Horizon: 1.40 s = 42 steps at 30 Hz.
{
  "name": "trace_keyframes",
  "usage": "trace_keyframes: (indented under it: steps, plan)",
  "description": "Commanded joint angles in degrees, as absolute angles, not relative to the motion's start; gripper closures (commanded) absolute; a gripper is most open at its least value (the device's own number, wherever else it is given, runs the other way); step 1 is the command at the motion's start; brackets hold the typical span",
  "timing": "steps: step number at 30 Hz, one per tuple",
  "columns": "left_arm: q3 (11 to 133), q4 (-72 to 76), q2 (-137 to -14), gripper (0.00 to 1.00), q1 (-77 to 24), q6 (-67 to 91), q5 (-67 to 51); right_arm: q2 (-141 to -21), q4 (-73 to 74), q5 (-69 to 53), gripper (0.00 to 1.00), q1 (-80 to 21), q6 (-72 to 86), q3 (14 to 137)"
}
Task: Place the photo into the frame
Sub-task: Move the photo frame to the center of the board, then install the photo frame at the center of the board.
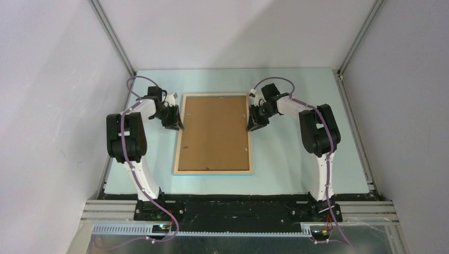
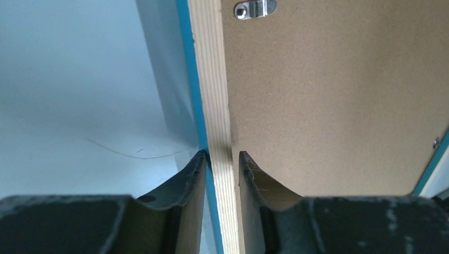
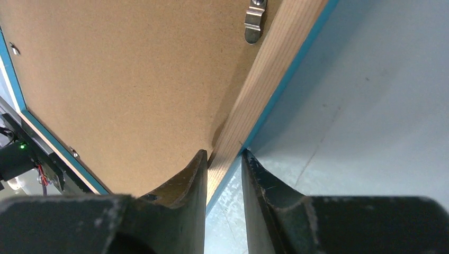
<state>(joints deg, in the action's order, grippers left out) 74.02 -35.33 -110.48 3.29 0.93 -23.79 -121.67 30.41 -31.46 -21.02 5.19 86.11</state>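
Brown backing board (image 1: 214,132) inside frame (image 1: 212,171)

The frame (image 1: 213,171) lies flat, about midway between the left and right edges of the tabletop (image 1: 296,159), with its long sides running from the near edge toward the far edge. Its pale bare-wood face is turned up, and bright blue shows along its outer edges. A brown backing board (image 1: 214,129) fills its opening, with small metal clips (image 2: 255,8) at the rim.
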Motion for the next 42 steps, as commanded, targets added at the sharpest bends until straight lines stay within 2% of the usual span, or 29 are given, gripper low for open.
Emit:
trace_keyframes:
  steps: [1,10,16,17,19,20,24,28,42]
  plan:
    - [71.91,-38.71,-110.38,0.69,-1.26,-2.83,-37.79,-118.61,32.54,-31.42,0.87,-19.33,0.67,83.34]
    - [70.69,-39.97,-111.06,0.68,-9.95,-6.91,-42.3,-113.37,35.32,-31.29,0.93,-14.46,-3.86,76.03]
    - [71.97,-39.95,-111.17,0.68,-12.28,-6.01,-45.51,-110.26,36.92,-31.88,0.91,-10.77,-6.28,72.34]
    - [71.98,-39.97,-111.05,0.68,-12.5,-5.7,-45.56,-110.06,37.4,-32.1,0.88,-10.43,-6.39,72.03]
    - [72.06,-39.87,-110.68,0.67,-12.68,-5.13,-45.04,-109.43,37.74,-32.12,0.73,-10.17,-6.79,71.86]
    - [72.16,-39.89,-110.55,0.67,-12.71,-4.94,-44.8,-108.99,37.52,-32.04,0.62,-10.14,-6.84,71.82]
    - [72.41,-39.84,-110.42,0.65,-12.71,-4.1,-42.62,-107.59,35.22,-31.55,0.44,-10.3,-6.33,71.96]
    - [72.54,-39.73,-110.96,0.65,-12.69,-3.86,-41.17,-107.63,33.64,-28.95,0.39,-10.49,-5.69,73.96]
    - [72.6,-39.43,-110.93,0.58,-12.68,-3.55,-37.98,-116.68,32.39,-20.59,0.4,-9.93,-2.11,85.98]
